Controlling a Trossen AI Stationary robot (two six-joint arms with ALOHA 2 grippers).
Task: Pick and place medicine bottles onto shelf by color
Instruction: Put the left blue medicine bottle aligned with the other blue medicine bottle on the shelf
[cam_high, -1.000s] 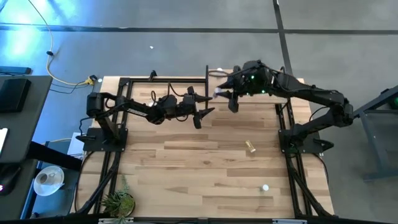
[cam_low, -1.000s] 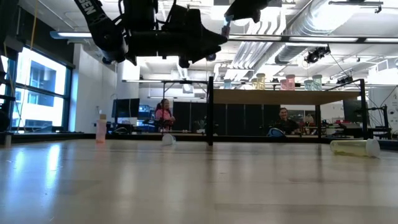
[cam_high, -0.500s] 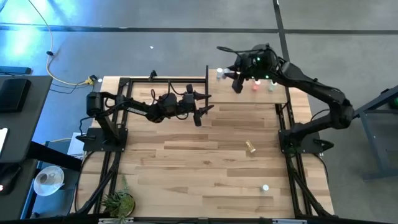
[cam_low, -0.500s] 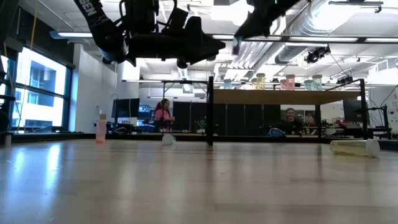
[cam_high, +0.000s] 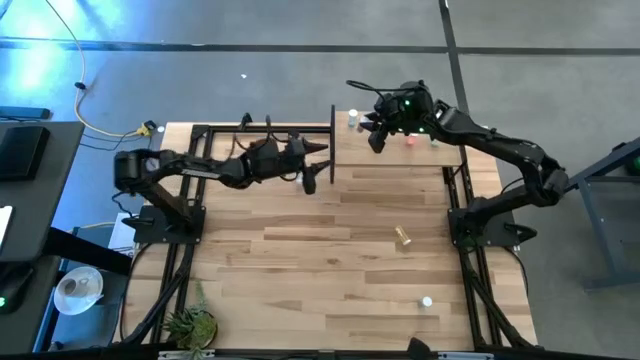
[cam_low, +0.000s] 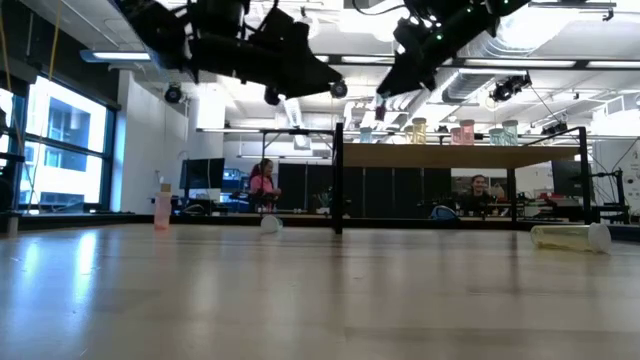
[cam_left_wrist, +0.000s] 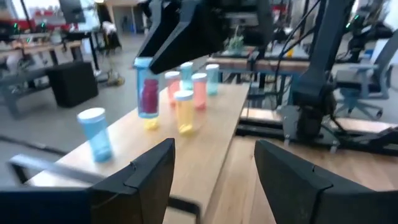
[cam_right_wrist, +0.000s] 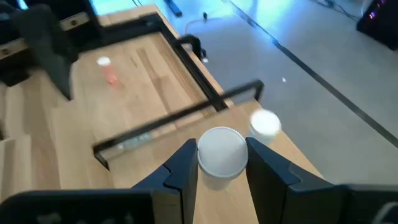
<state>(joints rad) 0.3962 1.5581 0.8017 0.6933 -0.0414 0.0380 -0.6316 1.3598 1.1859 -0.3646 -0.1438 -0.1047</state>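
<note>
R pincer (cam_high: 374, 139) is up over the shelf (cam_high: 450, 160) at the far side of the surface (cam_high: 330, 260), clenched on a small bottle (cam_right_wrist: 221, 151) w/ white cap; the left wrist view shows that bottle as blue-topped w/ a reddish body (cam_left_wrist: 147, 93), hanging above the shelf board, not yet set down. Another white-capped bottle (cam_right_wrist: 265, 122) stands just beside it near the shelf's corner, and a cluster of blue, yellow and pink ones (cam_left_wrist: 186, 93) stands farther along the board. L pincer (cam_high: 310, 172) hovers released, nothing betw. its fingers, just left of the shelf's black upright (cam_high: 332, 140). Still loose on the surface: an amber bottle lying on its side (cam_high: 403, 236) and a white-capped one (cam_high: 427, 301) near the front; low view also shows a pink one standing (cam_low: 162, 208) at far left. Step in hand looks like placing the held bottle w/ its colour mates. To do it well: lower straight down, keep it upright, pick a gap clear of neighbours so fingers don't knock them, let go only once the base sits flat, then lift straight up.
</note>
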